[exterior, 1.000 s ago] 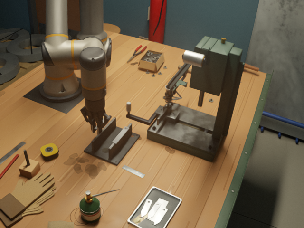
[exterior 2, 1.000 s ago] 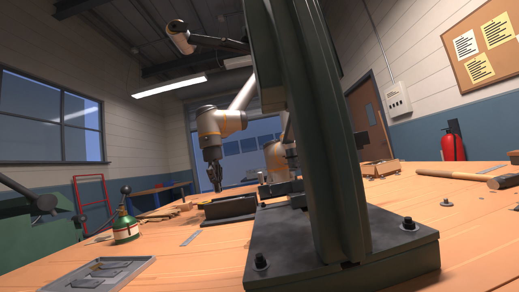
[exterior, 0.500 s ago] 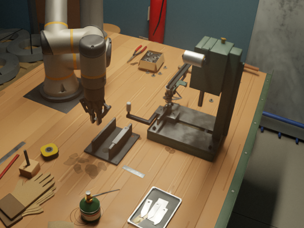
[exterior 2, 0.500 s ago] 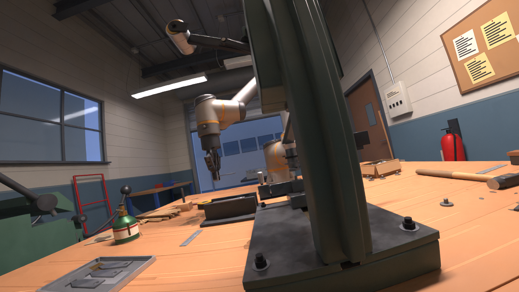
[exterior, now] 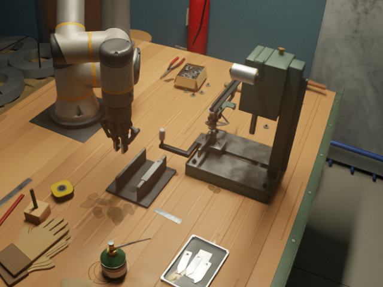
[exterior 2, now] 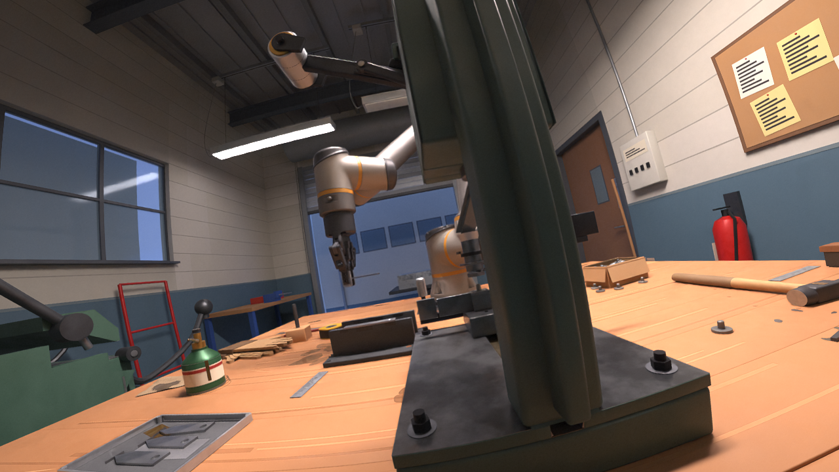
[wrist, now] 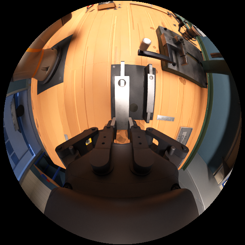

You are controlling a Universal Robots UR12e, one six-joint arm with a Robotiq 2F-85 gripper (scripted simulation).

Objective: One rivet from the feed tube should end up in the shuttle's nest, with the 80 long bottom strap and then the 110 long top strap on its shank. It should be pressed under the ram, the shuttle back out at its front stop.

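My gripper [exterior: 123, 149] [exterior 2: 347, 277] [wrist: 122, 123] is closed on one end of a flat steel strap [wrist: 121, 100], which I hold above the left side of the dark strap rack [exterior: 141, 177] [wrist: 132, 93]. The strap sticks out level ahead of my fingers and has a hole near its far end. A second strap [exterior: 151, 174] [wrist: 150, 91] rests along the rack's right rail. The press [exterior: 269, 102] stands to the right, with its shuttle [exterior: 213, 145] [wrist: 180, 54] on the base near the front and the crank handle [exterior: 162, 134] [wrist: 146, 42] pointing toward the rack. I cannot make out a rivet in the nest.
A cardboard box of rivets [exterior: 190, 76] sits at the far side of the bench beside red pliers [exterior: 172, 66]. A tray of blanks [exterior: 195, 262], an oil can [exterior: 113, 261], a tape measure [exterior: 62, 189] and gloves [exterior: 37, 244] lie along the near side. A loose steel strip [exterior: 168, 215] lies before the rack.
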